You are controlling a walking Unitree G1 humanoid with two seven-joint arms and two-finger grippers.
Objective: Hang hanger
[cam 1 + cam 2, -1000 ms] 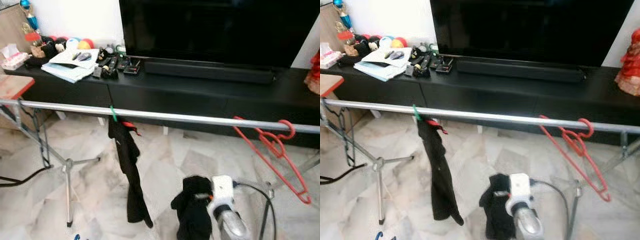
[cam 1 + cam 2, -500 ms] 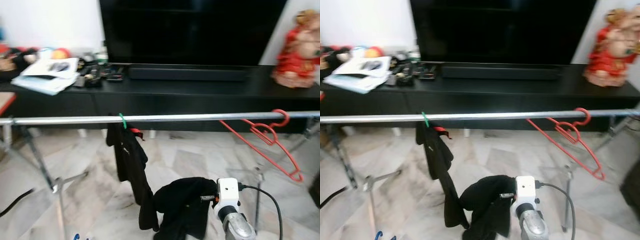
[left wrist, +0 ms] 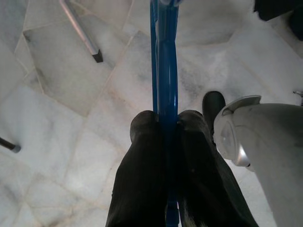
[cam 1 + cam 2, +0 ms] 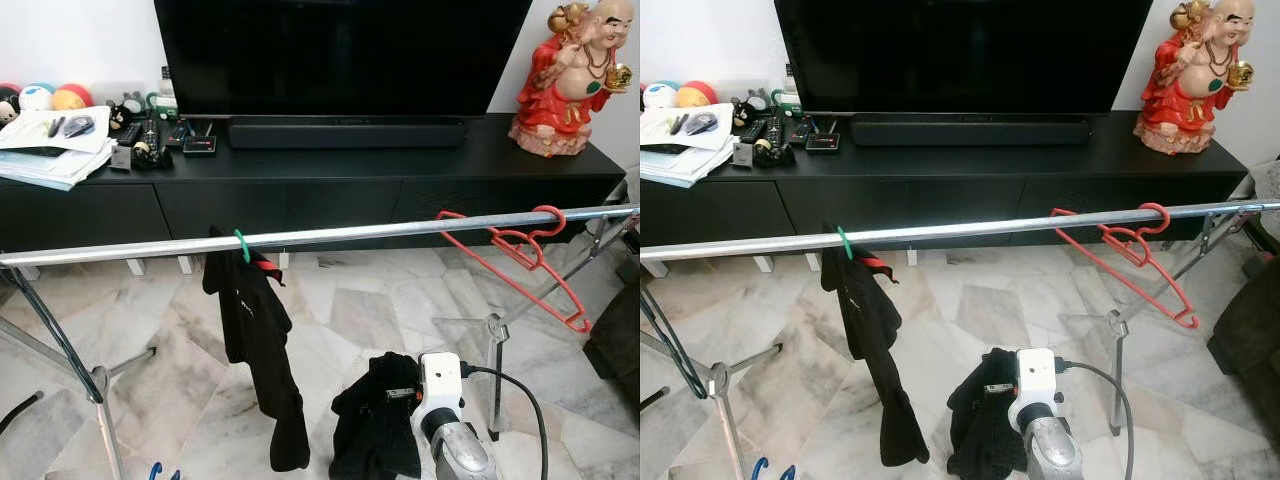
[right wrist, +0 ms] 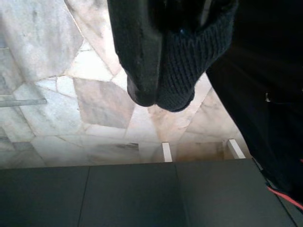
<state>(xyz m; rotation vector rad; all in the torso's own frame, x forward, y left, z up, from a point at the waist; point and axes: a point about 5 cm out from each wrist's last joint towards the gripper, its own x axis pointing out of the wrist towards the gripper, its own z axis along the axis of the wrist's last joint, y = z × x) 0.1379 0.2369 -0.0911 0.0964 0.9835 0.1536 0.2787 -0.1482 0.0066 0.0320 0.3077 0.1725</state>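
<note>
Left end effector [image 3: 166, 127] clamps blue hanger [image 3: 166, 56], rail [image 4: 330, 235] above.

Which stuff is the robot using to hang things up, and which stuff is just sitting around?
For the job:
- blue hanger, pinched in the left gripper
- black garment, held by the right gripper
- metal rail

Just around:
- red hanger on the rail
- TV
- red statue
- papers

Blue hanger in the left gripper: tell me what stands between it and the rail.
Nothing visible blocks it. The left gripper is shut on the blue hanger, below the rail. The rail runs bare from its left end up to the hanging black garment; the red hanger hangs far right.
</note>
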